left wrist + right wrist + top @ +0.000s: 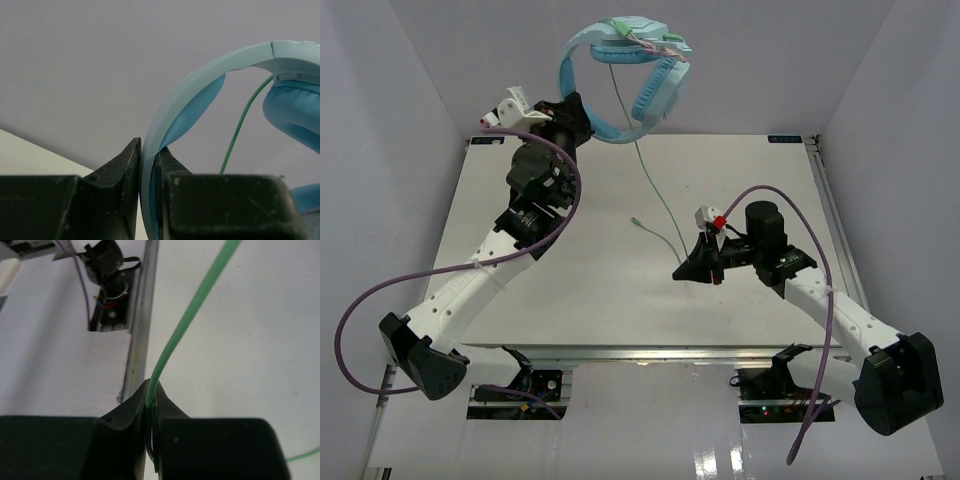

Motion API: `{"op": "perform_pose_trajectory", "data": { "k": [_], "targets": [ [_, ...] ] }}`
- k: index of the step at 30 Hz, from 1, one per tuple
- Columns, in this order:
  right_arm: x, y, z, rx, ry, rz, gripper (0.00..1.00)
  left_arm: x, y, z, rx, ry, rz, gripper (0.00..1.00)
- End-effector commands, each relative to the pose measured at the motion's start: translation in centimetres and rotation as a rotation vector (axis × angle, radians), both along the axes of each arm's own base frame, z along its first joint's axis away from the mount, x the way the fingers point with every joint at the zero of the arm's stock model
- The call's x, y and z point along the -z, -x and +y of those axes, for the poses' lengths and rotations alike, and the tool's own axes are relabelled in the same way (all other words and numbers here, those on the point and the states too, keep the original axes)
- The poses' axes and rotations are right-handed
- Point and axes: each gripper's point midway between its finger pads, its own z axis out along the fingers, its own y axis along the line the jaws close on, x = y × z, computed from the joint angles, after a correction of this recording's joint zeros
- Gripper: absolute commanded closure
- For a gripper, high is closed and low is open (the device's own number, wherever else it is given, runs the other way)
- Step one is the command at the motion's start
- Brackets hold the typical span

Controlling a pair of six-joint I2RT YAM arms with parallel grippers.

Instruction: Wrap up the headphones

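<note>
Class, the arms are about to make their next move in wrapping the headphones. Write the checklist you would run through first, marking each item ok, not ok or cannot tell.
1. Left gripper clamped on the headband: ok.
2. Headphones held clear above the table: ok.
3. Right gripper pinching the green cable: ok.
4. Cable running unknotted from the headphones to the right gripper: ok.
5. Plug end lifted: not ok, it lies on the table.
6. Turns of cable wound on the headphones: cannot tell.
</note>
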Motion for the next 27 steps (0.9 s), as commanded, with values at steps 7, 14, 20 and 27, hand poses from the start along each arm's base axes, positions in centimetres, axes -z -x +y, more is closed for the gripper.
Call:
{"op": "perform_pose_trajectory", "data": {
  "k": [7,14,20,27],
  "targets": [
    [-7.1,-7.9,-4.3,0.296,0.432,-0.616,0.92,15.7,-4.7,4.1,-0.259,-0.448,0.306,1.00],
    [-13.3,-12.3,-5.9,0.406,0.517,-0.915,0.92,25.8,-5.5,1.4,-0.136,-0.685,0.478,1.00],
    [-13.6,-14.6,-7.4,0.473,0.614,-1.128,0.91,29.7,-5.8,-2.7,0.089,-0.754,0.506,1.00],
    [-11.6,-16.2,-7.8,0.532,0.616,-1.187,0.85,29.6,-2.3,-7.9,0.451,-0.833,0.345,1.00]
  ]
}}
